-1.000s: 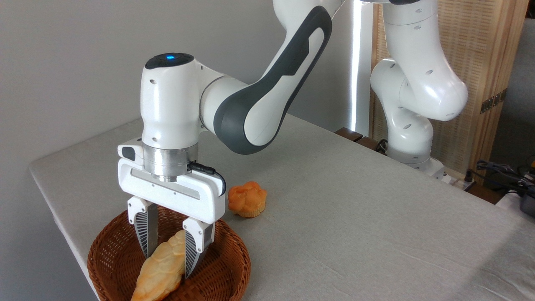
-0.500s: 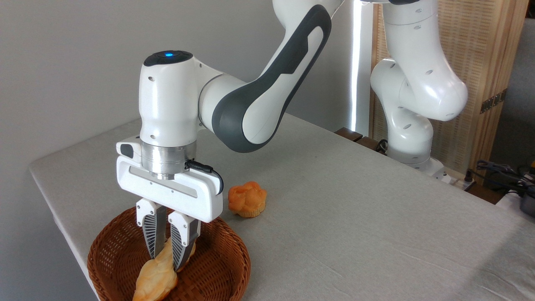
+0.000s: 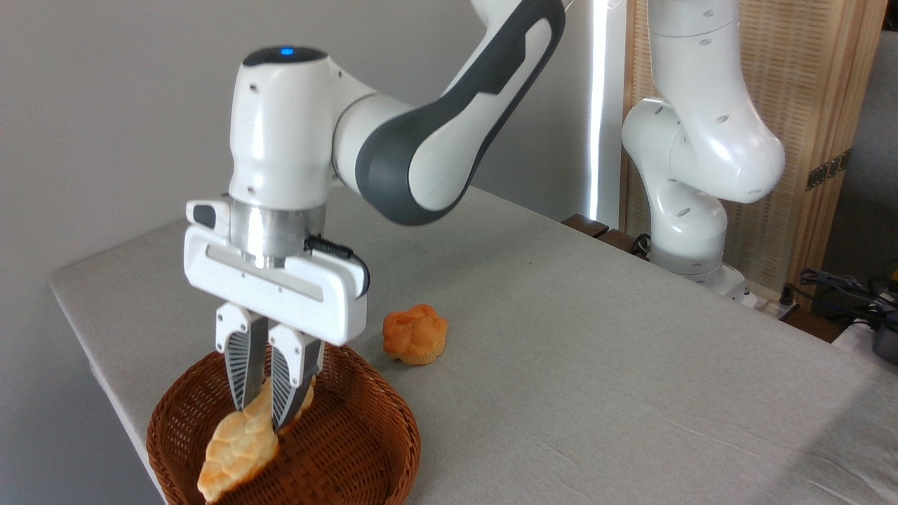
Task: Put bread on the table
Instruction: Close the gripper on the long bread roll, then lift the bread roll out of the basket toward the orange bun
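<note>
Jaws clenched on the bread [image 3: 235, 445], gripping it near its far end, fingers pressed close together with the loaf pinched between. A second ago spread wide around the loaf; half a second ago drawn in against it; now raised, gripper [image 3: 258, 419] higher in the picture than before. Bread lifted with it: hanging tilted, near end drooping low toward the near left, apparently clear of the floor of the basket [image 3: 351, 449] but not yet above the rim. Hard to tell whether the lowest tip touches the weave.

Meaning for the task: grasp made, lift begun, carry and placing not yet done. Roughly a third of the way along, judged from where things lie.

Small orange bun [image 3: 415, 337] on the bench [image 3: 596, 365], just beyond the far right of the basket, unmoved across all three pictures. Plenty of bare grey cloth to the right of it and nearer.

Next, probably: more height until the drooping end clears the rim, then a sweep right over the cloth, then down and release.

Risks: off-centre hold, so the long free end may swing or sag; soft loaf squeezed narrow may slip or tear; low end may catch the wicker rim and drag the basket; path right passes close to the bun.
</note>
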You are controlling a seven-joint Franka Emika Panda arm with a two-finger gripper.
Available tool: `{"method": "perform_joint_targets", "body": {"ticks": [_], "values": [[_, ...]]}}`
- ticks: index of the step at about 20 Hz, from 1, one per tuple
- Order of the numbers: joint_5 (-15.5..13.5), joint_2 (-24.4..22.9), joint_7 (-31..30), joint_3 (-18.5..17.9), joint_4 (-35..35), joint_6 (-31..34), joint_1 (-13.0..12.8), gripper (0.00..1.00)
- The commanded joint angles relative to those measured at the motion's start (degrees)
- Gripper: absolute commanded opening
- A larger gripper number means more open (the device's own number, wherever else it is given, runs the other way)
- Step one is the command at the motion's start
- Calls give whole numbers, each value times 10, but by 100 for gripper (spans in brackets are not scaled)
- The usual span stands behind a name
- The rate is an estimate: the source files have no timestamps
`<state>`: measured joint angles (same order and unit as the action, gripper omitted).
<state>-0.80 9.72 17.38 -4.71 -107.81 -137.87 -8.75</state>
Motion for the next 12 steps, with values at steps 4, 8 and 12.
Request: {"method": "perform_joint_targets", "body": {"ticks": [4, 8, 12], "values": [[6, -66, 53, 5, -7, 101, -1, 34], [4, -94, 109, 2, -8, 165, 1, 36], [4, -116, 164, -2, -9, 236, 1, 37]]}}
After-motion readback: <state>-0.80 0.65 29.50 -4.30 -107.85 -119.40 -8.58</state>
